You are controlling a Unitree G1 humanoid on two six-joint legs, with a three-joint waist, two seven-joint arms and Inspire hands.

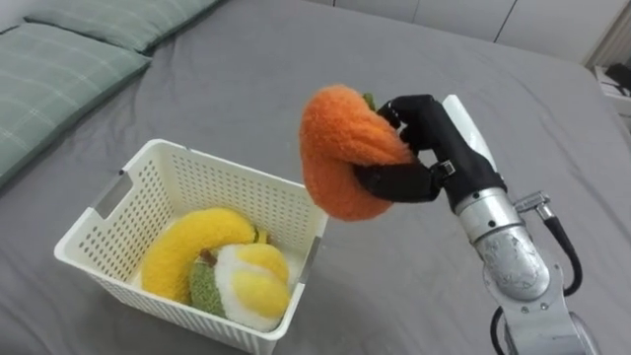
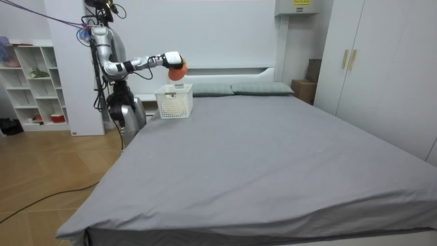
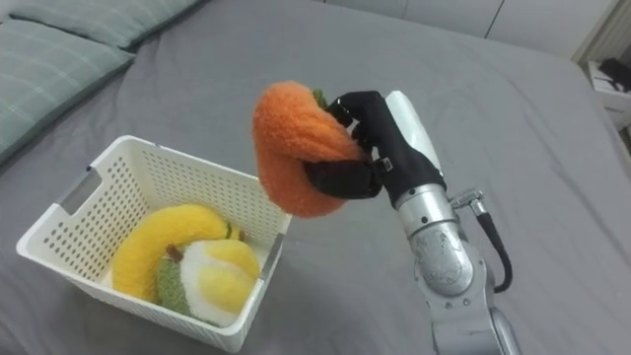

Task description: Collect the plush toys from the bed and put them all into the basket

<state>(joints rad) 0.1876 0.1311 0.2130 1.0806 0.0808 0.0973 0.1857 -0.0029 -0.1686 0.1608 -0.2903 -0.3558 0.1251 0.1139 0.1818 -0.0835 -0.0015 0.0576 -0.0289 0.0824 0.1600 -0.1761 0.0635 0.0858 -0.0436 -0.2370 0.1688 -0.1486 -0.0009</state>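
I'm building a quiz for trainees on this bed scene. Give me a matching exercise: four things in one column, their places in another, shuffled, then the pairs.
1 orange fuzzy plush toy
2 yellow banana-shaped plush toy
3 white perforated plastic basket
4 pale green pillow

A inside the basket
B on the grey sheet, holding toys
C gripped in the right robot hand
D at the bed's head

Pairs: 1-C, 2-A, 3-B, 4-D

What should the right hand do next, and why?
Probably carry the orange toy a little left and down until it is clearly over the basket's opening, then let go. The right hand is shut on the toy, which seems to hang by the basket's right corner; dropped now, it might land on the bed. The banana inside leaves room.
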